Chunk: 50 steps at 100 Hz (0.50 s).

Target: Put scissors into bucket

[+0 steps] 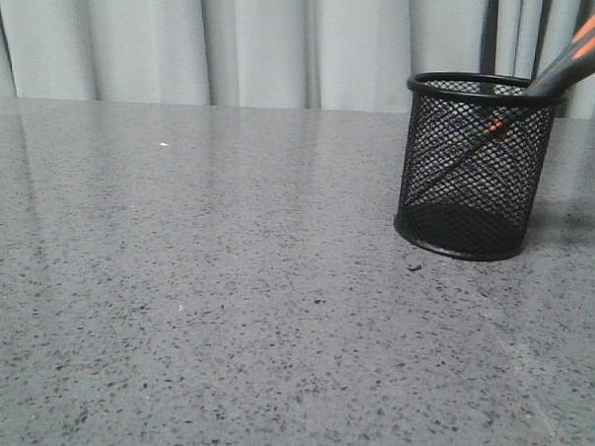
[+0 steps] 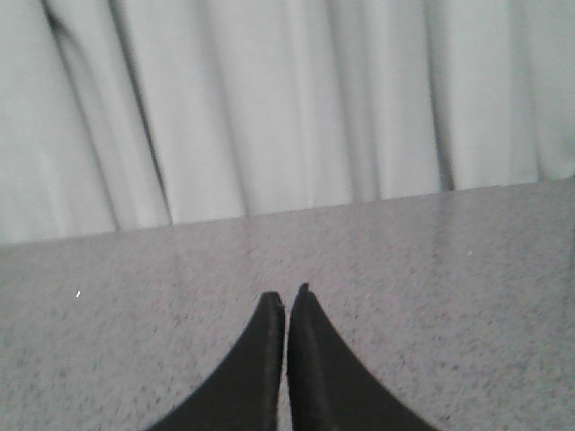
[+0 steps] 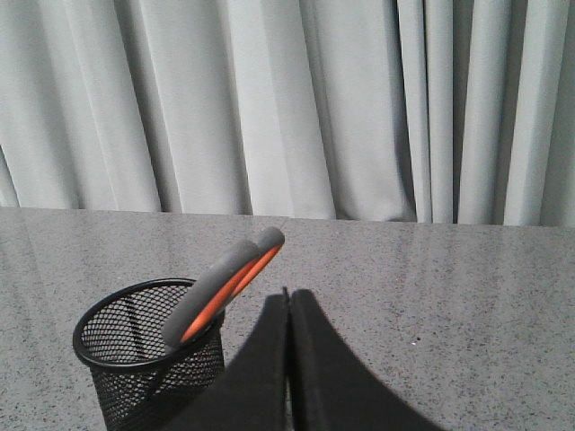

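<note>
- Left hand: both dark fingers pressed together along their length, tips meeting, nothing held between them; tips raised above the counter.
- Right hand: fingers likewise closed against each other, nothing gripped.
- Neither arm nor hand appears in the front view.

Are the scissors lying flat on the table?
No, the scissors stand slanted inside the bucket, blades down, handles leaning out over its rim.
</note>
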### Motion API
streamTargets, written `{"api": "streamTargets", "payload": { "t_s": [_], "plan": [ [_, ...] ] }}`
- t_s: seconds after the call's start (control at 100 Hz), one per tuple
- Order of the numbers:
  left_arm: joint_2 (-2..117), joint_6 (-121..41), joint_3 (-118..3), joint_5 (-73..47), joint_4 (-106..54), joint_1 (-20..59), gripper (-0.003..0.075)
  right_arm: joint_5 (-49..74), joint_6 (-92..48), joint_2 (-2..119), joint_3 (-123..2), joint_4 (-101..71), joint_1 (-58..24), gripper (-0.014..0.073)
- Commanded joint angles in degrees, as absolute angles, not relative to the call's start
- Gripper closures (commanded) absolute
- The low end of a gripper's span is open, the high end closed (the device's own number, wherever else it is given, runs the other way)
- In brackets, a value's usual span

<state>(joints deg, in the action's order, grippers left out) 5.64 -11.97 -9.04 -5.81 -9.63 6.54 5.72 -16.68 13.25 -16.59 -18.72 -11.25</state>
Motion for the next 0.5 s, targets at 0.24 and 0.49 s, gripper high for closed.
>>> {"api": "streamTargets", "payload": {
  "t_s": [0.24, 0.49],
  "plan": [
    [-1.91, -4.95, 1.12, 2.28, -5.24, 2.87, 0.0741, 0.94, -17.26, 13.65, -18.07, -18.71, -11.27, 0.0664],
    [-1.73, -5.1, 0.99, 2.74, -4.37, 2.99, 0.0741, 1.03, -17.26, 13.65, -18.07, -18.71, -11.27, 0.0664]
  ]
}}
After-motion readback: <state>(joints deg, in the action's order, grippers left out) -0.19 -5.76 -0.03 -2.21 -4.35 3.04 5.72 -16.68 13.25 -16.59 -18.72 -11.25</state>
